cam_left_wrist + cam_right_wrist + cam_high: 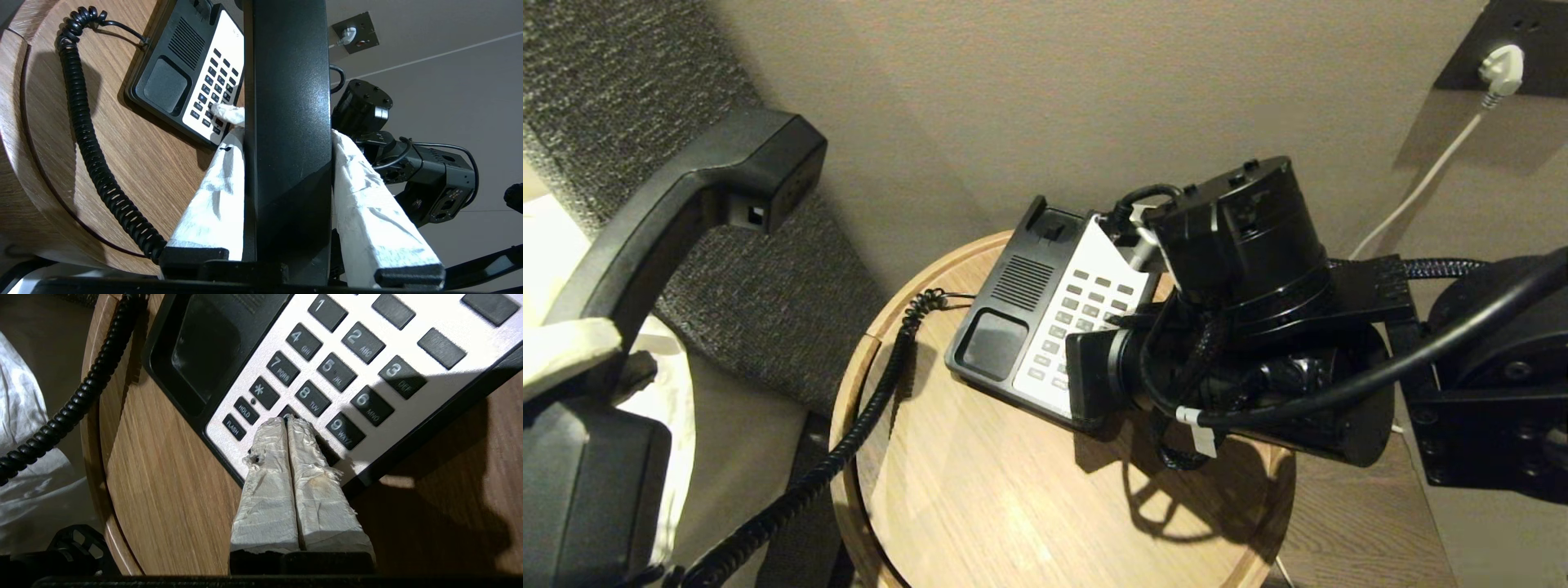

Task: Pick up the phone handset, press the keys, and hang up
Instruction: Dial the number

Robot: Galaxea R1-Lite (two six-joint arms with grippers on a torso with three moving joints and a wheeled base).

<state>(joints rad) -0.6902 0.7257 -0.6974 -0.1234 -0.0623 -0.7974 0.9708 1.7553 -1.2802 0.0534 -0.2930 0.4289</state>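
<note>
Off to the left of the round wooden tabletop (pixel 980 490), we have the phone handset (pixel 678 212) lifted clear of the phone and held in the air by the left gripper (pixel 286 134), whose taped fingers (pixel 212 196) clamp the shaft from both sides. We judge it light and rigid, a smooth plastic bar that could slip or twist in a loose hold, so the middle of the shaft between the two blocky ends is the sound place to take it. Its coiled cord (pixel 866 416) hangs slack over the tabletop's edge to the phone base (pixel 1013 302); it is springy and will tug back if we pull far. Further right, the right gripper (pixel 288 422) has its fingers (pixel 265 486) pressed together into one tip, resting at the bottom row of the keypad (pixel 339 371), beside the 9 key (pixel 345 428), holding nothing.
</note>
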